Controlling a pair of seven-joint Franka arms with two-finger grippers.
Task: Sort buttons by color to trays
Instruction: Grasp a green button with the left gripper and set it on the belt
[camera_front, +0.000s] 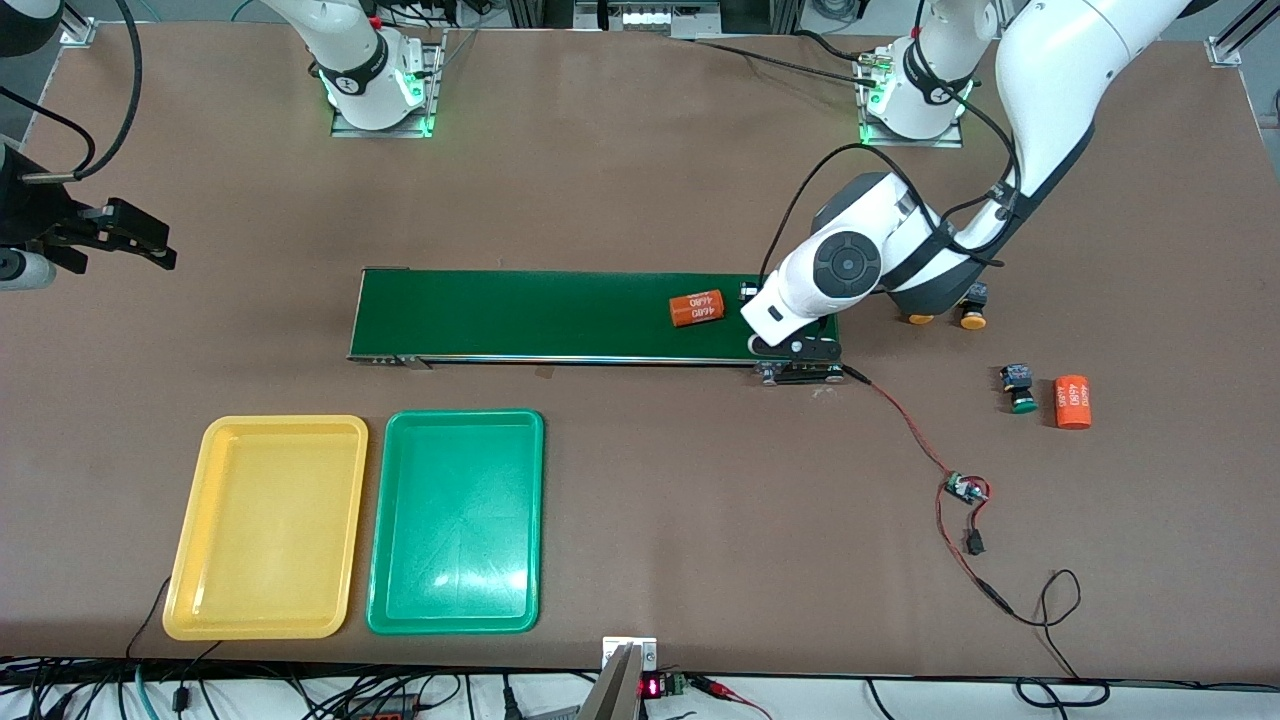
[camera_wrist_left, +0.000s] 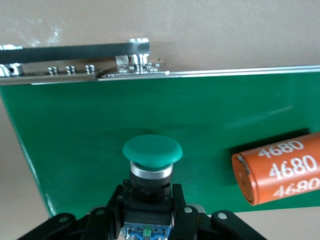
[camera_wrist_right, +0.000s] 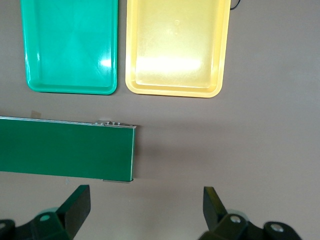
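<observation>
My left gripper (camera_wrist_left: 147, 196) is shut on the dark body of a green-capped button (camera_wrist_left: 152, 150), just over the conveyor belt (camera_wrist_left: 100, 125) at the left arm's end. In the front view the left arm's wrist (camera_front: 815, 275) hides that grip. Another green button (camera_front: 1018, 388) lies on the table, nearer the camera. Two yellow-orange buttons (camera_front: 972, 318) peek out beside the left arm. The yellow tray (camera_front: 285, 424) and green tray (camera_front: 465, 418) sit side by side, nearer the camera than the belt. My right gripper (camera_wrist_right: 145, 195) hangs open over bare table off the belt's other end.
One orange cylinder (camera_front: 697, 308) lies on the belt (camera_front: 520, 315) close to the held button. A second orange cylinder (camera_front: 1073, 401) lies beside the loose green button. A red wire with a small circuit board (camera_front: 965, 490) trails from the belt's motor end toward the front edge.
</observation>
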